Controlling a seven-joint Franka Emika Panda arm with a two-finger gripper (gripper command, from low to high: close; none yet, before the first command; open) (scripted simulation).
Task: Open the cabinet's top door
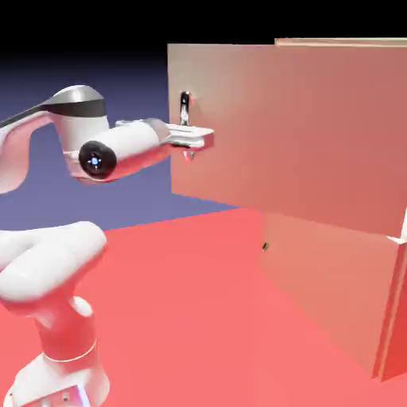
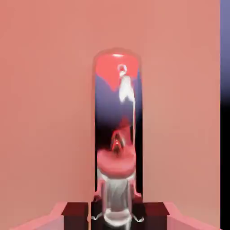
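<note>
The cabinet [image 1: 342, 302] stands at the exterior view's right, tall and light brown. Its top door [image 1: 302, 135] is swung out from the cabinet front, with its free edge toward the arm. The door's small dark-and-silver bar handle [image 1: 184, 107] sits near that free edge. My gripper [image 1: 189, 127] is shut on the handle, the white arm reaching in from the left. In the hand view the shiny handle [image 2: 117, 134] stands upright against the tan door [image 2: 45, 112]. It runs down between my dark fingers [image 2: 75, 214], with the gripper [image 2: 116, 216] clamped on its lower end.
The lower door [image 1: 334, 286] is closed, with a small dark handle [image 1: 265, 246] at its left edge. The red table [image 1: 183, 318] stretches between the robot base and the cabinet. The blue-violet backdrop [image 2: 224, 54] shows past the door's edge.
</note>
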